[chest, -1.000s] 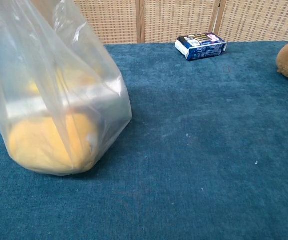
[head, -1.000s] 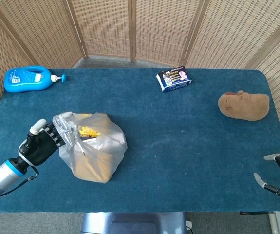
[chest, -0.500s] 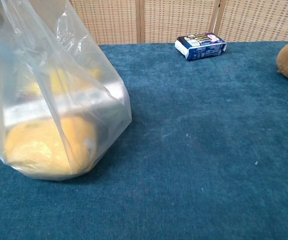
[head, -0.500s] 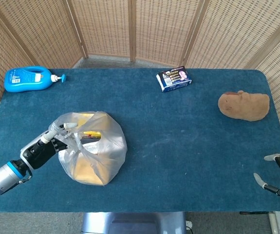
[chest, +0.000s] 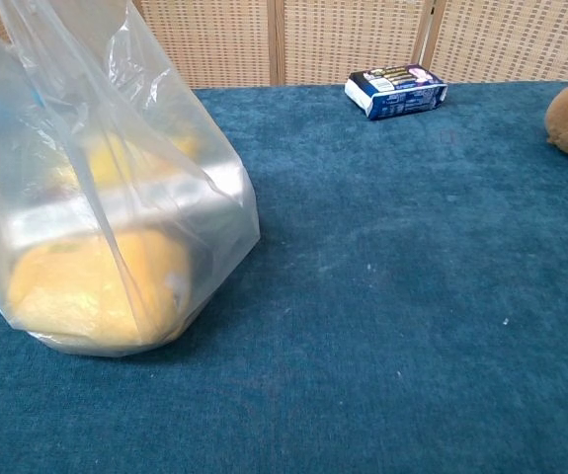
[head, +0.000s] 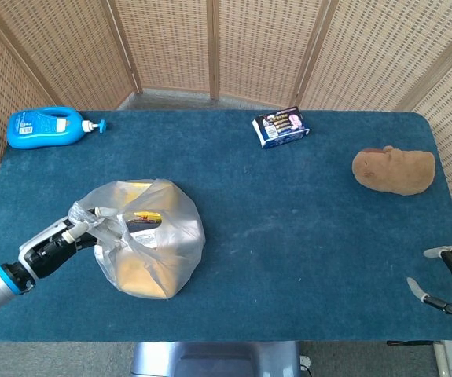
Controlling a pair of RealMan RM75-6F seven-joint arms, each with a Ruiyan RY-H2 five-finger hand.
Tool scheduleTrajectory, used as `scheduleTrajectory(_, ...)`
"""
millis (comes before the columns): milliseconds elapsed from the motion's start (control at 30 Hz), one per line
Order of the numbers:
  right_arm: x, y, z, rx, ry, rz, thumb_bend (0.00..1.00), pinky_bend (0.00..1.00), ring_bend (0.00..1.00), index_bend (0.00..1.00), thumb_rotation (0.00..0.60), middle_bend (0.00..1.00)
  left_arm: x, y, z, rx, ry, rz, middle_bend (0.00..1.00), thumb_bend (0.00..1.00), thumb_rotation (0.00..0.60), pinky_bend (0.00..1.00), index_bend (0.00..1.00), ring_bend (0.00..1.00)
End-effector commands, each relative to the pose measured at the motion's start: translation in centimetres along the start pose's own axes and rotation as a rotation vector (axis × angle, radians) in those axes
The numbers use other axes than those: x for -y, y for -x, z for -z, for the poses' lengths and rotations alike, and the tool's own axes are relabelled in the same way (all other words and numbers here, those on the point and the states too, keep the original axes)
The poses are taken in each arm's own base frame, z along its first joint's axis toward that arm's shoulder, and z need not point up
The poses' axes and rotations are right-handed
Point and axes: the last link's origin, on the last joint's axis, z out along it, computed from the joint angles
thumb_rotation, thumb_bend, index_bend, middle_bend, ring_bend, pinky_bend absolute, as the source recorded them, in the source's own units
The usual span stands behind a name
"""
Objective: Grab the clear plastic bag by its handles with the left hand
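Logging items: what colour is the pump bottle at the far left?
Blue bottle with a white pump; head view.

The clear, thin plastic bag (head: 151, 236) is glossy and crinkled, with pale highlights on its folds; the yellow contents inside look matt. The dark blue table cover (head: 288, 228) is a short-piled, matt cloth like carpet. The blue pump bottle (head: 45, 127) is smooth plastic, the small blue box (head: 281, 127) glossy printed card, the brown soft toy (head: 393, 170) fuzzy plush, the screen (head: 210, 47) woven cane in wooden frames
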Motion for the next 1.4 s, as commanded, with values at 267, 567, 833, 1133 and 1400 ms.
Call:
scheduleTrajectory(267, -0.2, -0.1, 0.2, -0.003, 0.008, -0.002, 0.28, 0.2, 0.28, 0.37, 0.404, 0.37, -0.2, 0.9, -1.0, 0.1, -0.027, -0.056, 0.3, 0.46, 0.174, 0.31, 0.24, 0.26)
scheduleTrajectory(567, -0.6, -0.2, 0.3, -0.007, 0.016, -0.005, 0.28, 0.2, 0.28, 0.37, 0.408, 0.37, -1.0, 1.9, -3.2, 0.152, -0.038, -0.035, 0.3, 0.46, 0.064, 0.3, 0.24, 0.26)
scheduleTrajectory(833, -0.8, -0.3, 0.5, -0.014, 0.023, -0.008, 0.28, 0.2, 0.28, 0.37, 0.407, 0.37, -1.2, 2.7, -5.3, 0.173, -0.08, -0.035, 0.3, 0.46, 0.041, 0.3, 0.24, 0.26)
scheduleTrajectory(1133, -1.0, -0.3, 0.7, -0.019, 0.023, -0.011, 0.28, 0.2, 0.28, 0.37, 0.404, 0.37, -1.3, 4.0, -7.5, 0.217, -0.085, 0.002, 0.3, 0.46, 0.031, 0.29, 0.24, 0.26)
scheduleTrajectory(1400, -1.1, -0.4, 0.8, -0.022, 0.028, -0.013, 0.28, 0.2, 0.28, 0.37, 0.408, 0.37, -1.2, 4.7, -8.5, 0.282, -0.059, 0.08, 0.3, 0.45, 0.032, 0.27, 0.24, 0.26)
